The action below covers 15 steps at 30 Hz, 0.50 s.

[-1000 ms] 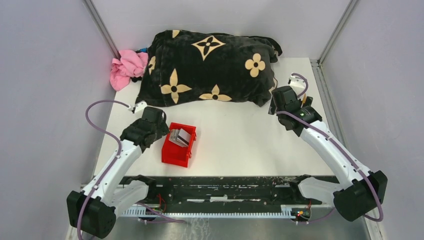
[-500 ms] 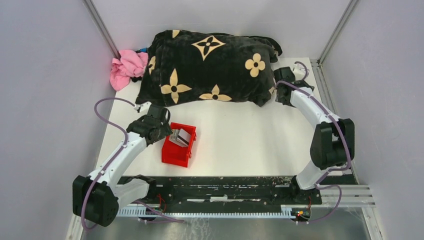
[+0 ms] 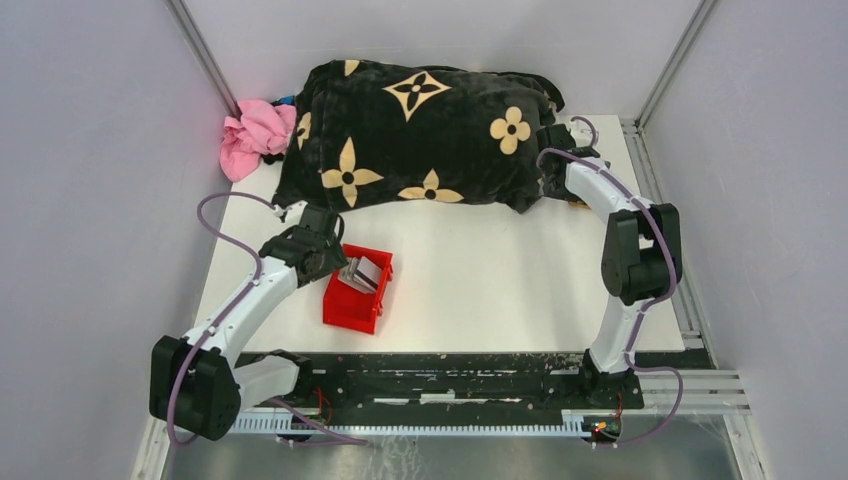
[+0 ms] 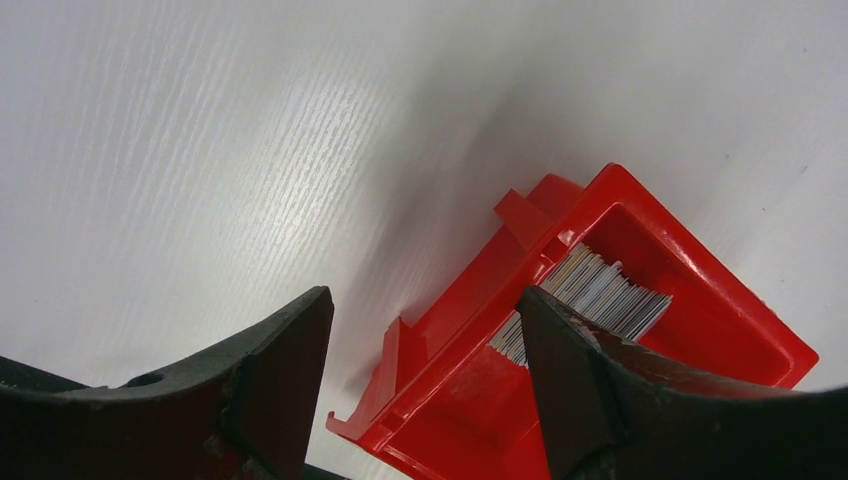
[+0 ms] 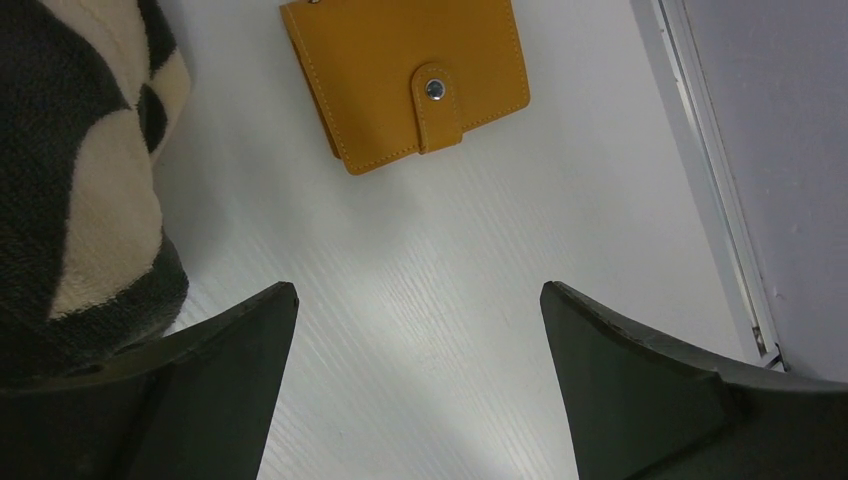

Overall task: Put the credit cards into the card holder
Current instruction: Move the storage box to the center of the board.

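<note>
Plainly, the task is at its start: no card is in the holder yet.

Nearest the arm bases runs a scuffed black metal rail [image 3: 440,365] along the table's near edge. Just beyond it, on the left, sits a small red plastic open-topped bin [image 3: 350,308]. The thin grey-silver and white credit cards [image 4: 600,295] stand on edge in it as one packed stack, leaning against its far wall. The left gripper [image 4: 422,300] hangs over the bin's left side. Its jaws are spread wide and hold nothing; one finger is above the bin close to the cards, the other over bare table.

The flat white table top [image 3: 480,270], with a faint wood-grain texture, lies bare across its middle.

At the far right the right gripper [image 5: 418,290] hovers above the table. It too is wide apart and empty. Just ahead of it lies the flat tan-yellow leather-like folding card holder [image 5: 390,70], folded shut with its snap tab fastened, apart from both fingers.

So I judge that everything is left to do: the holder must be unsnapped and opened, and each card lifted from the bin and carried across.

Across the back lies a big black plush blanket with tan flower motifs [image 3: 420,130], its right end close to the holder. A crumpled pink cloth [image 3: 255,135] peeks out at its left end. Pale grey walls with metal corner posts close the space.
</note>
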{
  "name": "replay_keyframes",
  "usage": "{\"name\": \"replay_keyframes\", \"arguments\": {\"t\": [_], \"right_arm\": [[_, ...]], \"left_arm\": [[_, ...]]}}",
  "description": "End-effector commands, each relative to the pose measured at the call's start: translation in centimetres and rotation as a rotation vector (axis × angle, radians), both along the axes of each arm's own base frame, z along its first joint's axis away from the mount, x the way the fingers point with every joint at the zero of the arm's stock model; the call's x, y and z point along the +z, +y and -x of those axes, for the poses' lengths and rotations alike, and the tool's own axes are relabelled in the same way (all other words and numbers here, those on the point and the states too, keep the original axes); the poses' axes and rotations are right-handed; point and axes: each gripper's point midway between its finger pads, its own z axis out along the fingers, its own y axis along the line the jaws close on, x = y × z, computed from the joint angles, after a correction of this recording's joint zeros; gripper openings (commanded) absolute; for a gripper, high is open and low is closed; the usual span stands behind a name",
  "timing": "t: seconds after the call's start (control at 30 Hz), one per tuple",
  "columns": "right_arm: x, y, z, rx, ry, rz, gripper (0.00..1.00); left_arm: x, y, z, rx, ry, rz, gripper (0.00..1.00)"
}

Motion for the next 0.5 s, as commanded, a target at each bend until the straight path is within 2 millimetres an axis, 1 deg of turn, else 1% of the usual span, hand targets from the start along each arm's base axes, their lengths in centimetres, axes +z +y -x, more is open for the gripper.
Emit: {"name": "replay_keyframes", "arguments": {"t": [0.0, 0.1, 0.17, 0.3, 0.47], "right_arm": [[1.3, 0.1, -2.0, 0.005, -0.061, -0.010, 1.00], [0.9, 0.3, -2.2, 0.008, -0.055, -0.013, 1.00], [0.7, 0.2, -2.3, 0.008, -0.051, -0.010, 1.00], [0.6, -0.2, -2.3, 0.005, -0.047, -0.006, 1.00], [0.7, -0.6, -2.5, 0.002, -0.050, -0.007, 1.00]], "left_arm": [[0.3, -1.0, -1.0, 0.015, -0.042, 0.052, 0.76], [0.5, -1.3, -1.5, 0.012, -0.064, 0.069, 0.76], [0.1, -1.4, -1.8, 0.000, -0.053, 0.063, 0.75], [-0.7, -1.9, -2.1, -0.019, -0.028, 0.073, 0.75], [-0.8, -2.2, -2.7, -0.020, -0.042, 0.083, 0.74]]}}
